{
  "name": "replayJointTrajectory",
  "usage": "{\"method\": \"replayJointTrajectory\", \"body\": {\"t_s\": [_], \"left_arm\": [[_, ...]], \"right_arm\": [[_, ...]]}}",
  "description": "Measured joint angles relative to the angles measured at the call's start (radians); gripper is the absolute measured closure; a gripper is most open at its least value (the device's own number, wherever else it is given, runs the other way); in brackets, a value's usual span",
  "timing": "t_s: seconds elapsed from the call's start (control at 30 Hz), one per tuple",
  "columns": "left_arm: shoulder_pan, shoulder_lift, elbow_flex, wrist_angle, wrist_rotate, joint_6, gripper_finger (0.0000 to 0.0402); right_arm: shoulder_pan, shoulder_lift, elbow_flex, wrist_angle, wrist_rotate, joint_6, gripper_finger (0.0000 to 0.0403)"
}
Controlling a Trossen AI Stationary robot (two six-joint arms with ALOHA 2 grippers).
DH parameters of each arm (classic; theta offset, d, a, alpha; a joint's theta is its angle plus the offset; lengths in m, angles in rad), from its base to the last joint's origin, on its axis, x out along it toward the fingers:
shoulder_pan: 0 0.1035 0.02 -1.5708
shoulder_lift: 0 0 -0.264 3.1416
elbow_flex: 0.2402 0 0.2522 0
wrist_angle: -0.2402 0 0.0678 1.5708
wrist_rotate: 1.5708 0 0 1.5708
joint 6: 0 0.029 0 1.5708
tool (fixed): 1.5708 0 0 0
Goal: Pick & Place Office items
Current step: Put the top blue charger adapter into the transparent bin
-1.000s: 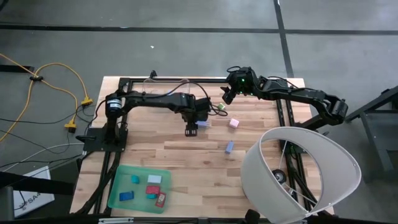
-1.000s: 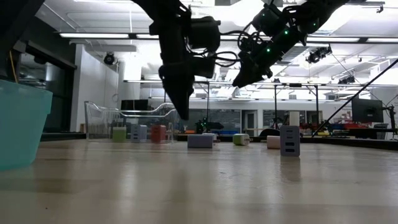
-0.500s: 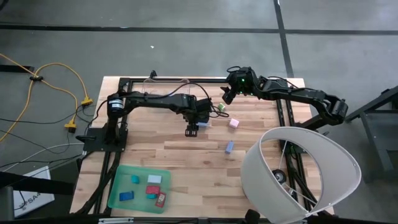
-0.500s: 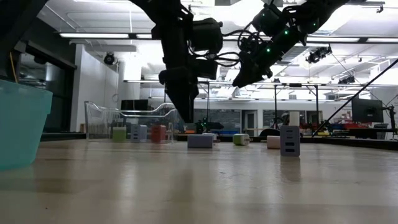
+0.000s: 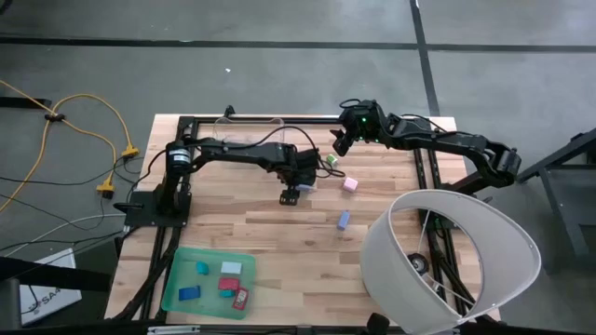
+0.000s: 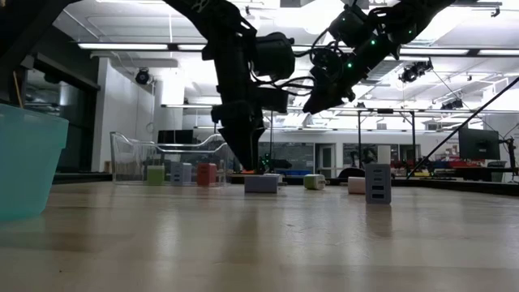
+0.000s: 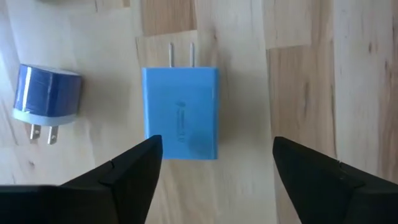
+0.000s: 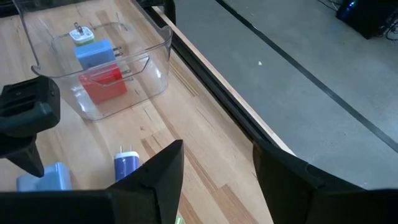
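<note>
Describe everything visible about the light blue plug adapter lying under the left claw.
The light blue plug adapter is a smooth, rectangular plastic block with rounded edges and two thin metal prongs at one end. A faint imprint marks its upper face. It lies flat on the wooden table, prongs parallel to the surface. The left claw hovers over it with fingers spread to either side, touching nothing. A darker blue round adapter lies beside it, apart.

blue charger (image 7: 181,113) | flat on wood, prongs out | dark-blue plug (image 7: 47,99) beside

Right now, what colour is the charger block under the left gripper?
Light blue, with two metal prongs. The charger block shows best in the left wrist view, between the left gripper's open fingers.
</note>
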Motion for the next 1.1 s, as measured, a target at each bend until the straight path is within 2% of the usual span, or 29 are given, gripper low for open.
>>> {"method": "replayJointTrajectory", "body": {"t_s": [0.43,1.1], "left_arm": [[0.011,0.0,0.0,0.044,-0.016,0.012,0.01],[0.043,0.079,0.0,0.084,-0.003,-0.009,0.01]], "right_arm": [[0.0,0.0,0.0,0.002,0.0,0.0,0.0223],[0.0,0.0,0.0,0.021,0.0,0.0,0.0223]]}}
